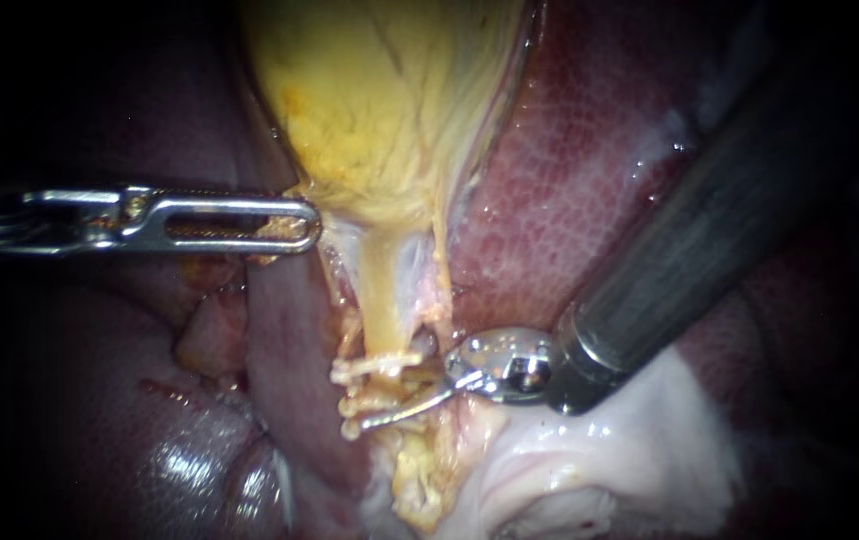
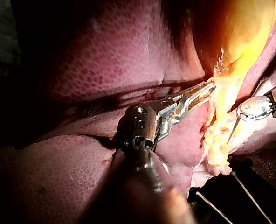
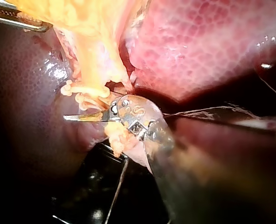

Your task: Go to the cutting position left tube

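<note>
The gallbladder (image 1: 389,100) hangs yellow at the top of the endoscope view and narrows downward into the left tube (image 1: 384,300), a pale strand with a thinner strand just to its right. Low on the tube sit 2 rows of cream clips (image 1: 379,366), one above the other, with a narrow gap between them.

The left instrument (image 1: 301,226) lies level, its 2 slotted jaws closed on the frayed edge of the gallbladder's neck. Its tip is well apart from the clips.

The right instrument (image 1: 369,420) slants down over the liver (image 1: 589,160). Its shiny wrist sits just right of the tube, and its thin metal tip reaches left across the tube at the lower row of clips, touching or nearly touching it. Whether this instrument is open or closed cannot be told; only 1 slim blade shows clearly, also in the right wrist view.

Room is tight there: clips above, ragged yellow fat (image 1: 419,480) below, a liver fold (image 1: 289,350) to the left, white tissue (image 1: 589,460) under the wrist. Above the clips, the tube stands bare.
</note>
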Tool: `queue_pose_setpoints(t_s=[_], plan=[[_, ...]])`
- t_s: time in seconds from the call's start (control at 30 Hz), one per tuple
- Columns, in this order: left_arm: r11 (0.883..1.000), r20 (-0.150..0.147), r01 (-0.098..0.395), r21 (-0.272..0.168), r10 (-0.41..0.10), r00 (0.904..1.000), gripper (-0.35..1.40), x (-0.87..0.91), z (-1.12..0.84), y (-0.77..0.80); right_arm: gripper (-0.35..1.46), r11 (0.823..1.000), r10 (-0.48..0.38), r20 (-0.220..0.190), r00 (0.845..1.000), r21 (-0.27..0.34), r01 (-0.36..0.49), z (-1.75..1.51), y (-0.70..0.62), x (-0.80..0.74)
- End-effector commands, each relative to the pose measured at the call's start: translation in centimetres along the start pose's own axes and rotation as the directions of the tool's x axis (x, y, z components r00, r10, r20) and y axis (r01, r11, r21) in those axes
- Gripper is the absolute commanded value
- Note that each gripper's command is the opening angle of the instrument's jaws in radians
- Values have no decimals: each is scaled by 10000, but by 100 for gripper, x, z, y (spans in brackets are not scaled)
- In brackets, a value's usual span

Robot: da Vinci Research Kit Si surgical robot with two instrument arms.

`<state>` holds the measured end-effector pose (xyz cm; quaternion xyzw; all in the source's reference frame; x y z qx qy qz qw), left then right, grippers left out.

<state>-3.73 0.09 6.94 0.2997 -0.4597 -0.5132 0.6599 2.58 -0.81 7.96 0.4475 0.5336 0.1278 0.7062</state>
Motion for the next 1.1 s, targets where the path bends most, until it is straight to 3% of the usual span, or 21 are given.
queue_pose_setpoints(t_s=[0.03, 0.43, 1.1], plan=[[10000, 2, 2, -17, -2, 10000, -35, 0, 1, 0, 142, 10000, -12, -2, 10000, 37, 12, 2, 1, 0], [10000, 20, 4, -41, -4, 10000, -35, 1, 4, -1, 140, 9992, -32, -44, 10000, 391, 33, 34, 14, 5], [10000, 27, 7, -51, -7, 10000, -35, 1, 6, -3, 142, 9994, 70, -89, 9999, 349, -66, 35, 17, 4]])
